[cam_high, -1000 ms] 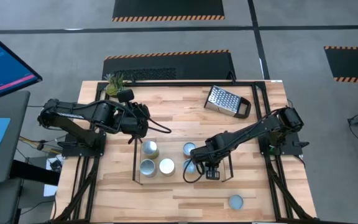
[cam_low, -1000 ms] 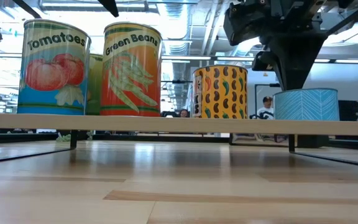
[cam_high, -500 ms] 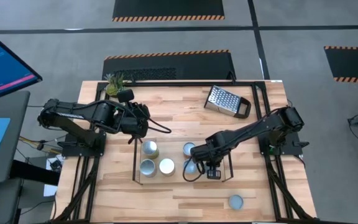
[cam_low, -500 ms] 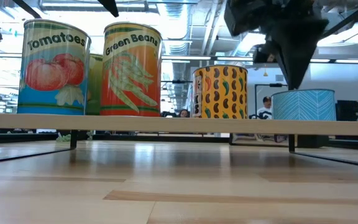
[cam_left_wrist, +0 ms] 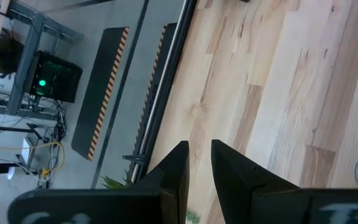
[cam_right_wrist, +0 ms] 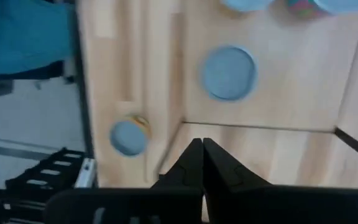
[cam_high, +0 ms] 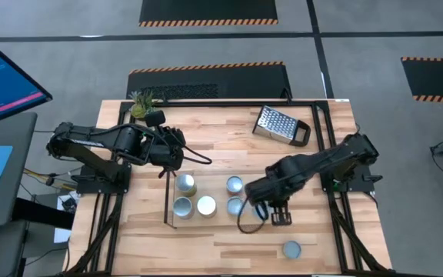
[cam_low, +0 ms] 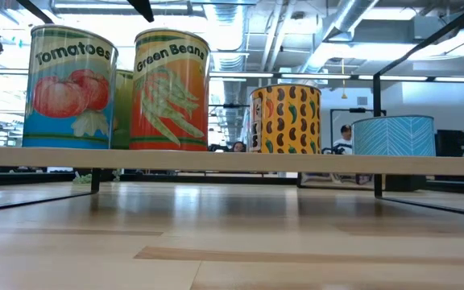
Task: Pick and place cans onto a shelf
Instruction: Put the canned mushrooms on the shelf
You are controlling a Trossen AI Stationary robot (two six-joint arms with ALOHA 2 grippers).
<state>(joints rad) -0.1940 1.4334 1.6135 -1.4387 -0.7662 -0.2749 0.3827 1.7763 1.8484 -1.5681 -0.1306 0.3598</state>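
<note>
Wooden table (cam_high: 229, 238) carries my wire shelf (cam_high: 171, 224), six cans on it: the blue-striped can (cam_low: 395, 135) sits just beside my right gripper (cam_high: 280, 218), fingers clenched empty. Left gripper (cam_high: 162, 171), slightly parted, waits beyond the tomatoes can (cam_low: 69, 87).

Two dark, jointed arms: the left arm (cam_high: 106, 142) and right arm (cam_high: 321, 163) are matte black, each trailing a thin black cable and ending in flat black fingers (cam_left_wrist: 235, 171).
</note>
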